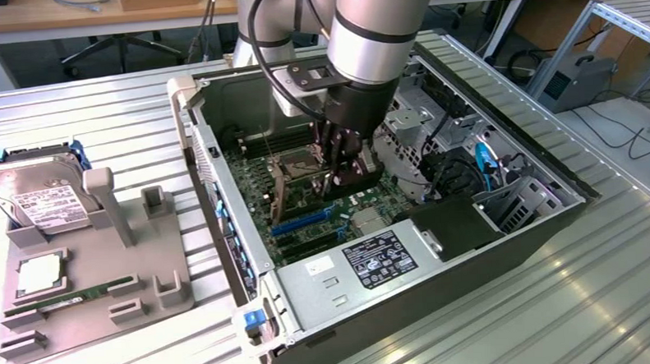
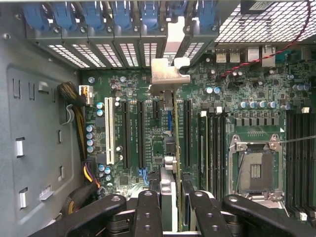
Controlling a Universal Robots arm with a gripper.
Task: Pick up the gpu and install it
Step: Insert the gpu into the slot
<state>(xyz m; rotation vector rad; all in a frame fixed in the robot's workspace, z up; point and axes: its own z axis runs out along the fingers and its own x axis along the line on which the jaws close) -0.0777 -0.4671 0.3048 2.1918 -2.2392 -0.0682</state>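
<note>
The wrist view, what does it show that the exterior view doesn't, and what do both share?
Wrist view: the row of blue slot latches and the long white expansion slot. Exterior view: the grey parts tray beside the case, with the silver white-labelled hard drive and narrow green memory stick. Both: the hand shut on the thin dark gpu card above the green motherboard.
</note>
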